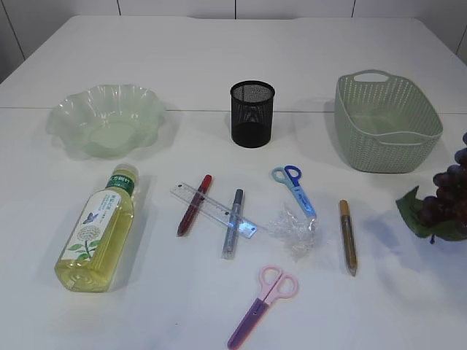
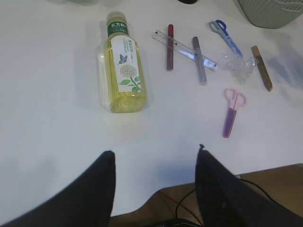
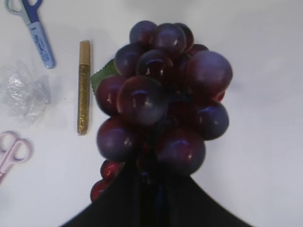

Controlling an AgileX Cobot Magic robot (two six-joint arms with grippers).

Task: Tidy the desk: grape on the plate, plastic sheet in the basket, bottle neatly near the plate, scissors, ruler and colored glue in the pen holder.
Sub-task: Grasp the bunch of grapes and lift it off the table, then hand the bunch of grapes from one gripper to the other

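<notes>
While plate (image 1: pixel 106 120), pen holder (image 1: pixel 252 113), basket (image 1: pixel 387 124) hold nothing, right tool (image 3: pixel 156 189) grips grape (image 3: pixel 163 104); left tool (image 2: pixel 155 163) wide.

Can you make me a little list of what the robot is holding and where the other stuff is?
right gripper: shut on grape bunch, lifted above the table
left gripper: open, holding nothing
bottle: lying on its side
plate: nothing in it
basket: nothing in it
pen holder: upright
</notes>
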